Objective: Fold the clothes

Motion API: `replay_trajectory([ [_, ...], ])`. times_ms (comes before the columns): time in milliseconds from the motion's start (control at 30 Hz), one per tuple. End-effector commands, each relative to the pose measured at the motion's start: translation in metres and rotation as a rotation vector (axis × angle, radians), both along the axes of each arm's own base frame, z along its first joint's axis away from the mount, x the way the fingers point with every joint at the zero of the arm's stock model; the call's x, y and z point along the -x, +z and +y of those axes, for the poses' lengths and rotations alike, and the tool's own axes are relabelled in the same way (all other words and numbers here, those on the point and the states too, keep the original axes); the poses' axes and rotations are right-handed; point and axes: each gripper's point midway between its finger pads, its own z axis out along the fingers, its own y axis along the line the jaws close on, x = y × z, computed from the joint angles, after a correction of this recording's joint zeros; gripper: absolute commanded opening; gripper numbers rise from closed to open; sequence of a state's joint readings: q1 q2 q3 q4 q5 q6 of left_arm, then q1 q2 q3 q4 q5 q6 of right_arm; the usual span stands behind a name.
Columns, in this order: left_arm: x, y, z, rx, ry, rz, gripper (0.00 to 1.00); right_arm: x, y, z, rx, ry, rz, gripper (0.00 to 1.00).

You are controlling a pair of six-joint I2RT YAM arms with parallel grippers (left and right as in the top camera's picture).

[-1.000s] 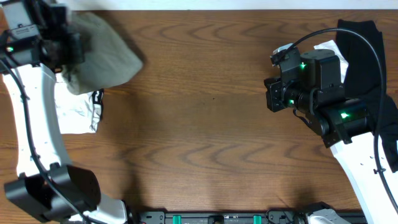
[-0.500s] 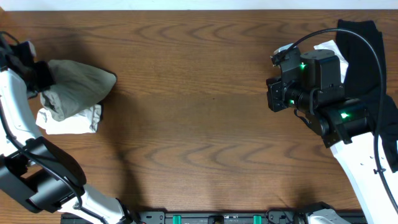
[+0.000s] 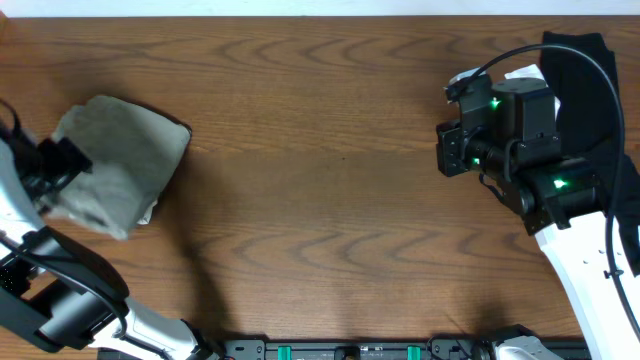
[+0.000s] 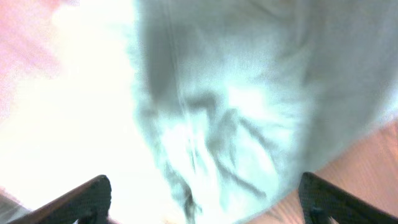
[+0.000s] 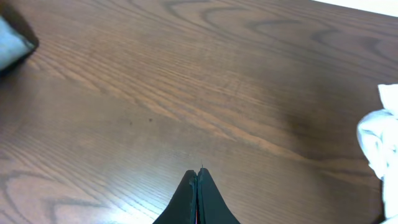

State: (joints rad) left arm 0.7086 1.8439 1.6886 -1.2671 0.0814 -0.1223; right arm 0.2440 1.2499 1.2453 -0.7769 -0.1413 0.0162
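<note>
The bundled khaki grey-green cloth garment [image 3: 120,160] lies at the left end of the brown wooden counter [image 3: 320,200], apparently set aside; the left pincer [image 4: 202,199] hangs over it, spread apart and gripping nothing. The right pincer [image 5: 198,180], pressed together and empty, waits near the crumpled white cloth [image 5: 380,140], probably the next piece.

Readable text: none | labels, brands, numbers, signs: none I can make out | checked overhead and both my wrist views
</note>
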Motion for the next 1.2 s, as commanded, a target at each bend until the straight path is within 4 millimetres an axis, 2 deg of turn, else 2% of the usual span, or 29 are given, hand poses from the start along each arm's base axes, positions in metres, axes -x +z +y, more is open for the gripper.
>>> replay_trajectory([
  [0, 0.029, 0.004, 0.019, -0.039, 0.238, 0.059, 0.98, -0.002, -0.001, -0.008, 0.013, -0.014, 0.002, 0.01],
  [100, 0.026, 0.007, 0.017, 0.024, 0.281, -0.002, 0.98, -0.001, -0.002, -0.012, 0.015, -0.025, 0.010, 0.01],
  [233, -0.003, 0.021, 0.000, 0.115, 0.185, -0.168, 0.98, -0.001, -0.004, -0.015, 0.017, -0.033, 0.018, 0.01],
  [300, -0.023, 0.033, -0.018, 0.184, 0.090, -0.275, 0.98, 0.000, -0.004, -0.016, 0.018, -0.034, 0.021, 0.01],
  [367, -0.043, 0.047, -0.046, 0.276, -0.027, -0.383, 0.98, 0.000, -0.005, -0.016, 0.018, -0.034, 0.023, 0.04],
  [433, -0.058, 0.057, -0.072, 0.327, -0.149, -0.451, 0.98, 0.000, -0.005, -0.016, 0.018, -0.033, 0.024, 0.17],
  [600, -0.081, 0.064, -0.126, 0.325, -0.366, -0.462, 0.98, 0.000, -0.004, -0.016, 0.017, -0.034, 0.021, 0.87],
  [633, -0.085, 0.064, -0.138, 0.317, -0.405, -0.451, 0.98, 0.000, -0.004, -0.016, 0.017, -0.034, 0.020, 0.98],
  [833, -0.096, 0.054, -0.209, 0.237, -0.642, -0.350, 0.98, -0.006, 0.001, -0.017, 0.019, -0.044, -0.010, 0.99],
  [1033, -0.098, 0.050, -0.283, 0.169, -0.874, -0.303, 0.98, -0.012, 0.003, -0.024, 0.047, -0.079, -0.035, 0.99],
  [1167, -0.101, 0.048, -0.314, 0.073, -0.989, -0.296, 0.98, -0.016, -0.003, -0.028, 0.071, -0.099, -0.025, 0.99],
])
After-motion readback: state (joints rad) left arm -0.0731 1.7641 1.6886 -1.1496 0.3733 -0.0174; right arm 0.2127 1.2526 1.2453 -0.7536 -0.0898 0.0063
